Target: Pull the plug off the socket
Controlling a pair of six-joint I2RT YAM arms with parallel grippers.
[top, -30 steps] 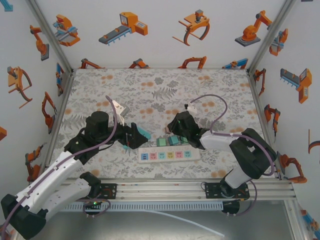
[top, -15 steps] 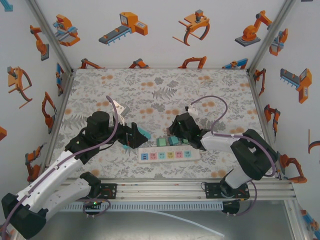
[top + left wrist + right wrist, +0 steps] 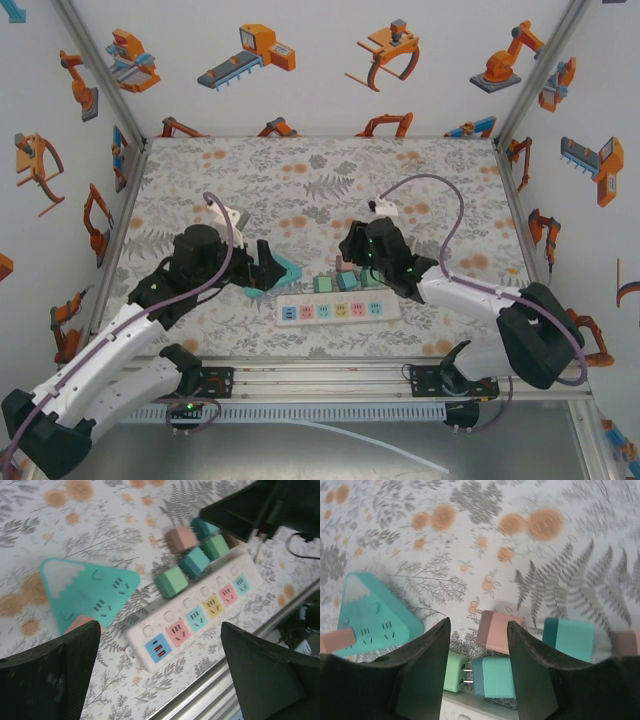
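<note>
A white power strip (image 3: 338, 310) with coloured sockets lies near the front edge, its sockets (image 3: 195, 625) bare. Several cube plugs (image 3: 347, 282) lie loose on the table just behind it. A pink plug (image 3: 500, 629) rests flat below my right gripper (image 3: 478, 626), which is open and holds nothing. Beside it lie a teal plug (image 3: 497, 676) and a light green plug (image 3: 455, 672) with its prongs showing. A teal triangular socket (image 3: 87, 595) has a pink block (image 3: 80, 625) at its near corner. My left gripper (image 3: 160, 672) hangs wide open over the triangular socket.
The right arm (image 3: 250, 505) reaches in behind the plugs. An aluminium rail (image 3: 330, 375) borders the table front, and printed walls close in the other sides. Flowered tablecloth (image 3: 320, 180) stretches behind both grippers.
My right gripper's jaws have parted and it has drawn back from the plugs, its arm swinging right. My left gripper has shifted slightly back, uncovering more of the triangular socket.
</note>
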